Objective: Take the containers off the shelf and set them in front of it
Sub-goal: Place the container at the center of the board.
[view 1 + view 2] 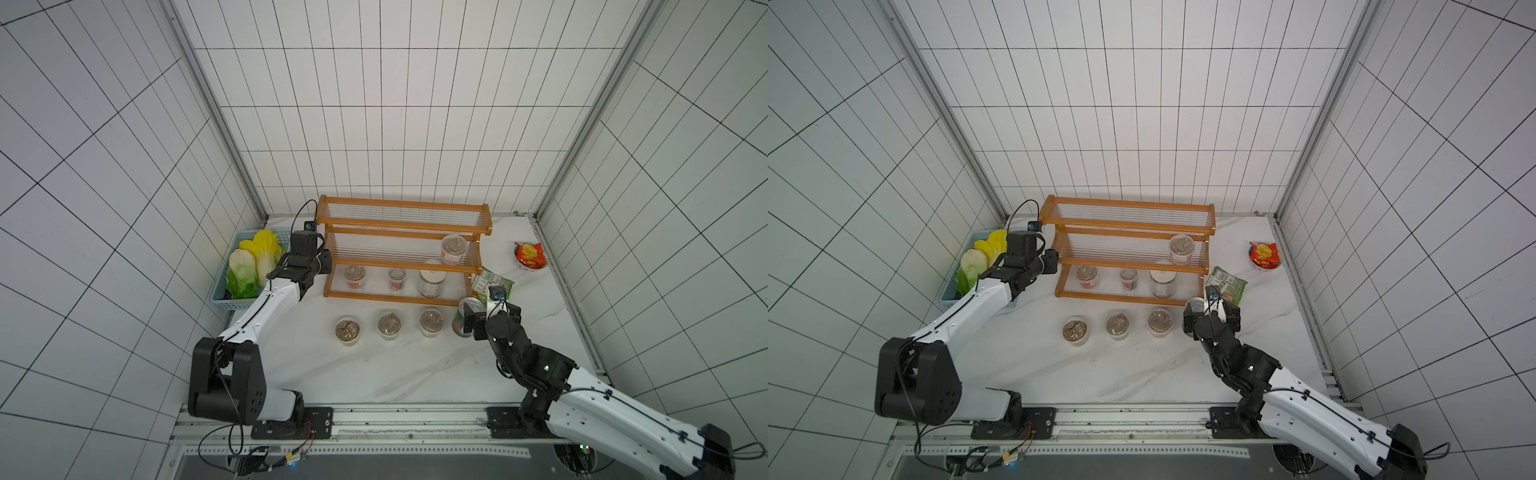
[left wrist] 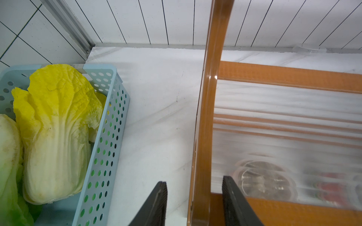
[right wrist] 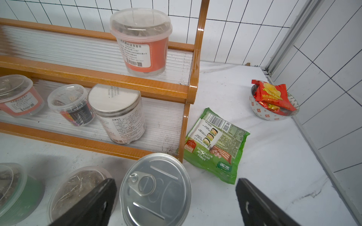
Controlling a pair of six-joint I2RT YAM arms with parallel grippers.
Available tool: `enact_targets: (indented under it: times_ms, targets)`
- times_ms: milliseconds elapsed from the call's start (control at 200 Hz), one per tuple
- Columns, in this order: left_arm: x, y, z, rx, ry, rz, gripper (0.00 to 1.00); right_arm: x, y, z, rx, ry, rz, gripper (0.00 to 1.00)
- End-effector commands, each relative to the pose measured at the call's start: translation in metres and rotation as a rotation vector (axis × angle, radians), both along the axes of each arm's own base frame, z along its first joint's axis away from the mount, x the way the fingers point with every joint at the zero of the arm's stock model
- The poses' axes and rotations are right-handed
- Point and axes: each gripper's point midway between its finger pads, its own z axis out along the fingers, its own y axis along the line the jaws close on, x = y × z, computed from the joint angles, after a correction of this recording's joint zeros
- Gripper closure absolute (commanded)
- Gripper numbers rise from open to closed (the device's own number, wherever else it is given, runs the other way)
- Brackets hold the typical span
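Right claw (image 3: 176, 182) is gaping round can (image 3: 156, 187), empty; left claw (image 2: 194, 181) is straddling shelf post (image 2: 207, 117), half-open. Jar (image 3: 119, 117) at can's 11 o'clock, likely rigid, slick: grip mid-wall.

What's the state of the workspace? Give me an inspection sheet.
Surface: white marbled tabletop, no spills seen.
Job's things: shelf holds a middle-tier cup, two bottom-tier cups and the white-lidded jar; three front cups and the tin can stand before it.
Clutter: blue basket of cabbages, green packet, bowl of red packets.
Grippers: left gripper open, straddling the shelf's end frame; right gripper open around the tin can.
Cables: black loop above the left gripper; loose wires below the front rail.
Surroundings: white tiled walls.
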Motion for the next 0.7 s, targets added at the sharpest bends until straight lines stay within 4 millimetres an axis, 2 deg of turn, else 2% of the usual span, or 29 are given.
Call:
enact_targets:
  times_ms: [0,75,160,250,365,545,695]
  targets:
    - [0.012,-0.003,0.012,-0.001,-0.04,-0.025,0.68,-0.002,-0.002,0.017,0.001,-0.015,0.004,0.02]
    - [0.011,-0.005,0.011,-0.007,-0.038,-0.034,0.74,0.0,-0.002,0.026,-0.002,-0.032,0.003,0.01]
    - [0.011,-0.005,0.011,-0.01,-0.037,-0.035,0.84,0.002,0.0,0.034,-0.014,-0.045,0.003,0.01]
    - [0.01,-0.007,0.012,-0.015,-0.037,-0.039,0.88,0.004,0.004,0.043,-0.016,-0.056,0.013,0.01]
    - [0.008,-0.008,0.011,-0.031,-0.027,-0.042,1.0,0.008,0.009,0.054,-0.02,-0.069,0.019,0.01]
    - [0.004,-0.013,0.006,-0.063,-0.008,-0.047,1.0,0.014,0.014,0.07,-0.024,-0.081,0.021,0.01]
    - [-0.003,-0.007,0.007,-0.085,-0.004,0.019,1.0,0.024,0.016,0.073,-0.011,-0.053,0.025,0.01]
